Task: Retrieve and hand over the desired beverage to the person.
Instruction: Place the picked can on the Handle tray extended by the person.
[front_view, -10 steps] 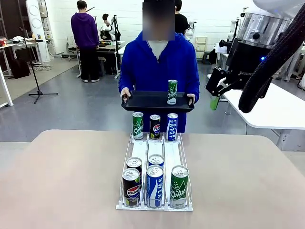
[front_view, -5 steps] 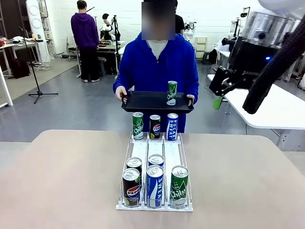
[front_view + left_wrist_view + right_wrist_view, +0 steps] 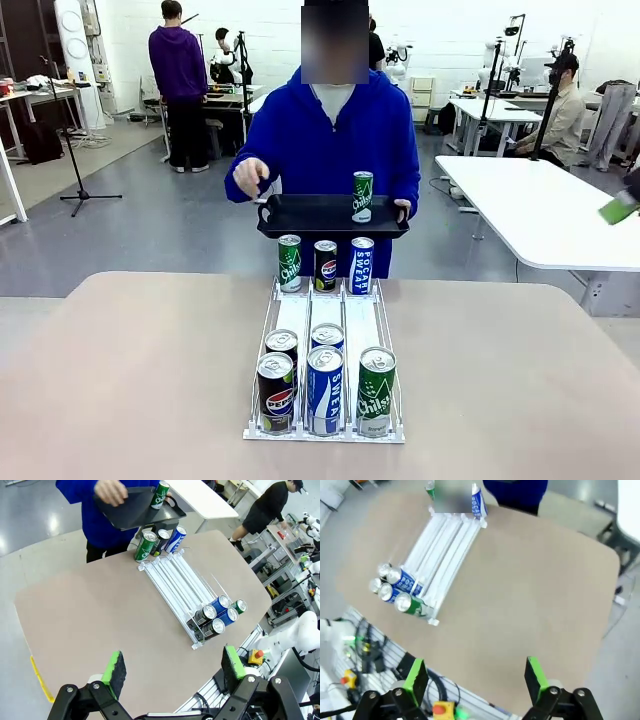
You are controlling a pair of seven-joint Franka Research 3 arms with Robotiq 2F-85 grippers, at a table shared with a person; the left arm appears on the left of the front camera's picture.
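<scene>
The person (image 3: 335, 130) in the royal-blue hoodie stands at the table's far side, holding a black tray (image 3: 310, 215) with one hand; the other hand (image 3: 250, 176) is raised above it. A green can (image 3: 362, 196) stands upright on the tray. On the table, a white wire rack (image 3: 325, 320) holds Pepsi, Pocari Sweat and green cans at both ends. High above the table, my left gripper (image 3: 174, 665) is open and holds nothing. My right gripper (image 3: 475, 676) is likewise open and high above the table. One of its green pads (image 3: 620, 207) shows at the right edge.
A white table (image 3: 550, 215) stands to the right beyond mine. Bare tabletop (image 3: 130, 370) lies on both sides of the rack. Other people stand and sit in the background. A tripod (image 3: 75, 150) is on the floor at far left.
My right arm has swung away to the right, leaving just a green pad at the front view's edge. The person has lifted one hand off the tray.
</scene>
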